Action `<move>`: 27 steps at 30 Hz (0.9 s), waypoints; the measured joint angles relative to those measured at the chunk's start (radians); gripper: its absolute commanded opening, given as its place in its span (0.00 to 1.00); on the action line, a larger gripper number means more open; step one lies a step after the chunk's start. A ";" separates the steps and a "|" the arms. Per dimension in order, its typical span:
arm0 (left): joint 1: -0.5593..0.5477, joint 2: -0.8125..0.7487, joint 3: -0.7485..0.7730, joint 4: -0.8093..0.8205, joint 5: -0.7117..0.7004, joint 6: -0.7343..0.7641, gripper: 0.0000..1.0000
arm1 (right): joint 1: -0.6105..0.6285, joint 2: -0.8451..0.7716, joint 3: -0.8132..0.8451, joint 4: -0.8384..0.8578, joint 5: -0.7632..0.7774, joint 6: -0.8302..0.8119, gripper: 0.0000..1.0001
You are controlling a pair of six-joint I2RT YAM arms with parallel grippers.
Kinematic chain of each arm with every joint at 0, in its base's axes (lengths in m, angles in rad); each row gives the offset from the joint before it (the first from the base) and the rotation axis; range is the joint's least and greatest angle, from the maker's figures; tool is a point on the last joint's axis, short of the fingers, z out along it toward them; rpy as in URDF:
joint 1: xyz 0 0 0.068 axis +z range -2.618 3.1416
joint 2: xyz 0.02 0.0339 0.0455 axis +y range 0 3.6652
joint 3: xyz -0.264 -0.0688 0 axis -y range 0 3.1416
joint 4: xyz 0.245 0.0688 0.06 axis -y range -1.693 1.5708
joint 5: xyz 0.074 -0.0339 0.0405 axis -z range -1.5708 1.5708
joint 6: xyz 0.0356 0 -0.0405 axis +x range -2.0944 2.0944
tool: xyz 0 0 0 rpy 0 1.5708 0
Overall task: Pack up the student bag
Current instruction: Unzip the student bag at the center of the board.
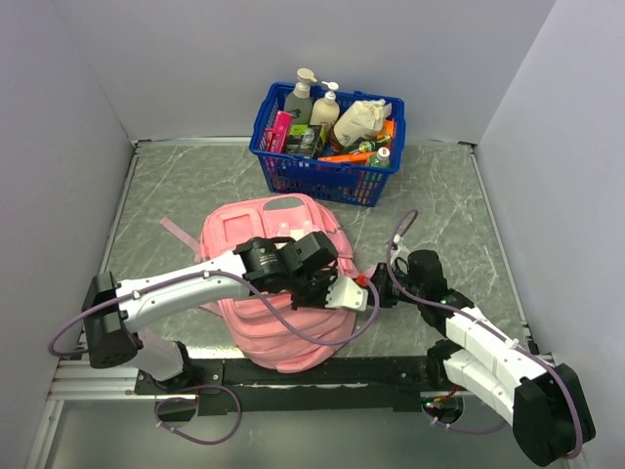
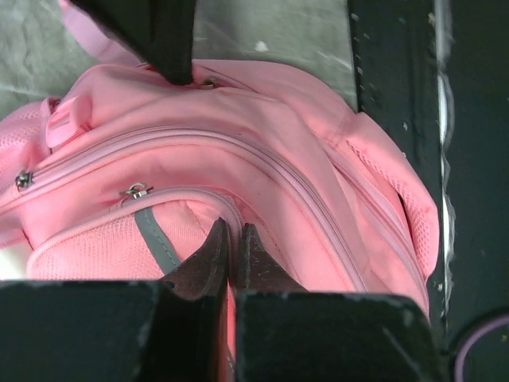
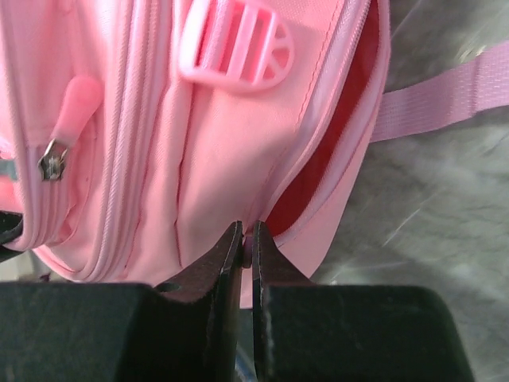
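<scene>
Between the fingertips of the right hand (image 3: pixel 246 239), whose fingers are pressed almost together, a thin sliver of pink cloth is pinched. It is the edge of the student bag (image 3: pixel 215 159), right beside an open zip that shows a red lining (image 3: pixel 322 163). Just beyond those fingertips lies a pink plastic buckle (image 3: pixel 238 44), and off to one side is a pink zip pull (image 3: pixel 67 111). A pink strap (image 3: pixel 445 99) runs away from the bag over the grey marbled worktop (image 3: pixel 429 215). The left hand (image 2: pixel 231 239) is closed too, its fingertips meeting against the bag's front pocket next to a grey stripe (image 2: pixel 155 239); whether any cloth is caught between them I cannot tell. A little past its tips a metal zip pull (image 2: pixel 135 191) lies on the pocket seam, and farther on curved zip lines cross the pink fabric. Seen from above, the two hands sit close together at the same side of the bag. The left arm is stretched across the bag, and the right arm comes in from the near corner. The bag lies flat in the middle of the worktop, under the left hand and beside the right. Farthest from both hands, just past the bag's far end and against the back wall, stands a blue basket (image 1: pixel 327 176) filled with bottles (image 1: pixel 301 96) and packets.
</scene>
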 measured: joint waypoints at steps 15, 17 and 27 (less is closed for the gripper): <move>-0.003 -0.154 -0.182 0.090 -0.008 0.137 0.01 | 0.005 -0.248 0.008 -0.175 -0.003 -0.001 0.00; -0.003 -0.150 -0.171 0.089 -0.008 0.137 0.01 | 0.005 -0.281 -0.027 -0.169 0.003 0.006 0.00; 0.002 -0.074 -0.086 0.039 0.014 0.136 0.01 | 0.005 -0.304 -0.073 -0.165 0.041 0.037 0.00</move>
